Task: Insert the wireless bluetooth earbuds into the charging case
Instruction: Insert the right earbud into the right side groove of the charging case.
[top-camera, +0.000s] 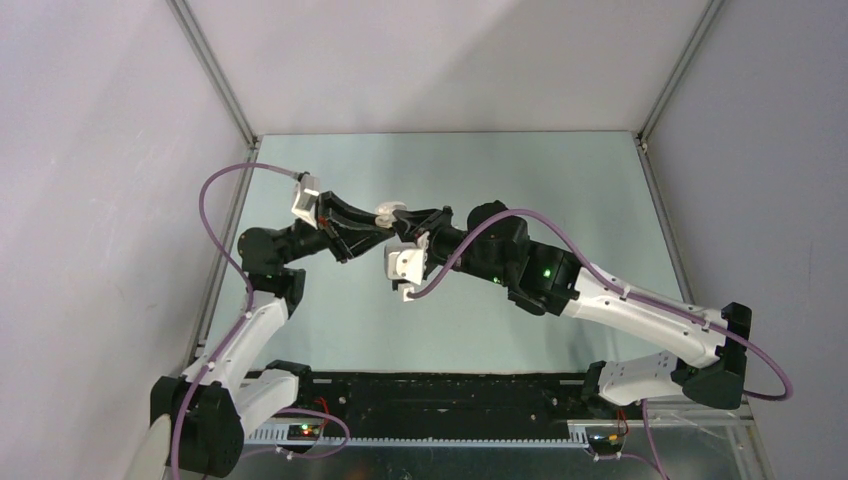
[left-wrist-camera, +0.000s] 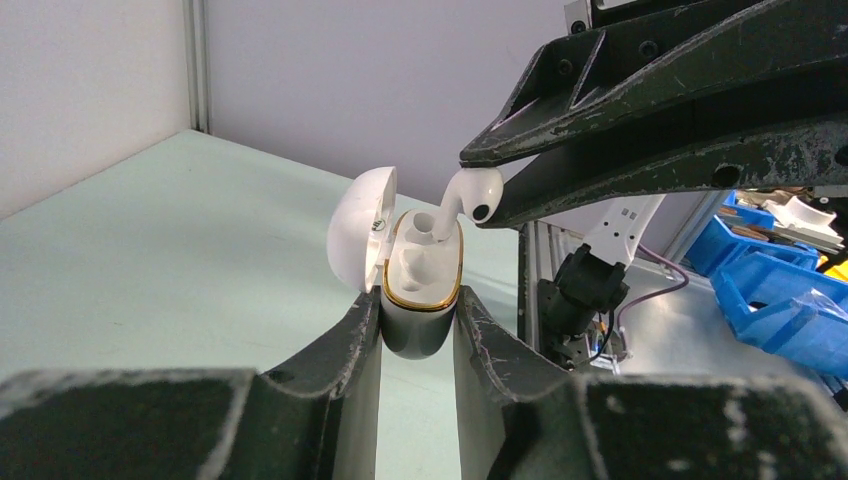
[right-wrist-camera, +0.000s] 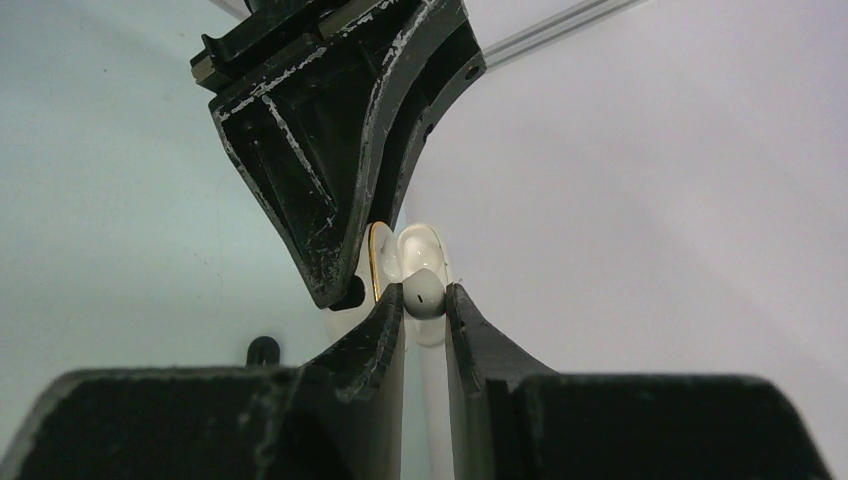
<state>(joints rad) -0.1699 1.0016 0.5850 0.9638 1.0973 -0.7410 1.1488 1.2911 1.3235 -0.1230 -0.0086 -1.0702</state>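
1. Pale green matte surface (left-wrist-camera: 150, 260) is seen below, closed in by plain grey walls (left-wrist-camera: 330, 70). Both arms are raised over its middle.
2. Nearest in the left wrist view, the case (left-wrist-camera: 420, 335) is pinched across its smooth rounded body by the left jaws and held clear of the surface.
3. Its glossy domed lid (left-wrist-camera: 358, 232) is swung open to one side. A thin gold rim (left-wrist-camera: 421, 306) is seen round the moulded white sockets, and the nearer socket looks unfilled.
4. Just beyond, an earbud (left-wrist-camera: 470, 195) is pinched by its bulbous head in the right jaws, with its slim stem end at or just inside the farther socket.
5. Seating is judged to be under way. The stem must be lined up with the socket and pressed home before it is let go, and the slick plastic could twist in the grip.
6. No second earbud can be made out.
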